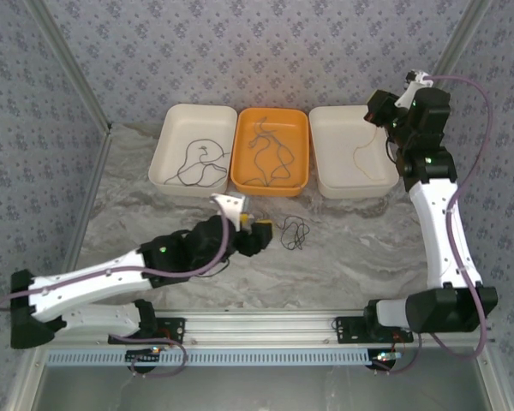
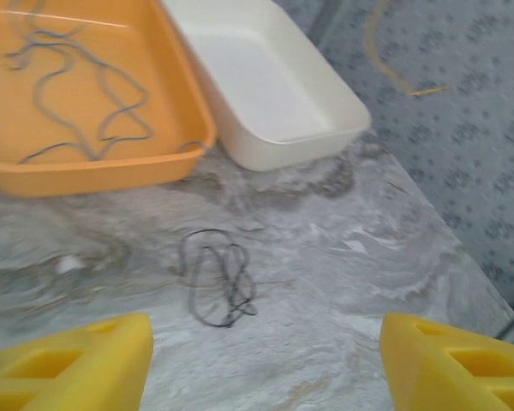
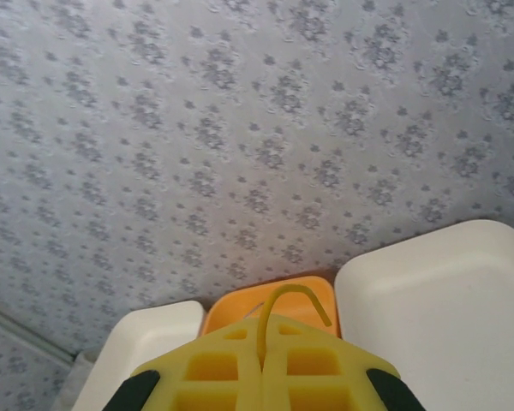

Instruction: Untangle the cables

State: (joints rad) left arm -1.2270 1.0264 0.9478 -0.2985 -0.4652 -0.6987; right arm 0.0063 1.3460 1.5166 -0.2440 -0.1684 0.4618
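- My left gripper (image 2: 265,364): jaws wide apart, holding nothing, high over the table (image 2: 368,282).
- Dark cable (image 2: 218,278) lies in a loose tangle on the table just ahead of my left fingertips, untouched.
- My right gripper (image 3: 265,342): jaws together, clamped on the tan cable (image 3: 278,300), which trails down into the right white tray (image 1: 325,184).
- Other cables: blue-grey ones (image 1: 265,154) in the orange tray (image 1: 237,158), a thin dark one (image 1: 197,163) in the left white tray (image 1: 164,137).

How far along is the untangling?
Done: one dark cable lies alone in the left tray. In hand: the right gripper pinches the tan cable over the right tray; the open left gripper hovers by a loose cable on the table. Left: several cables tangled in the orange tray.
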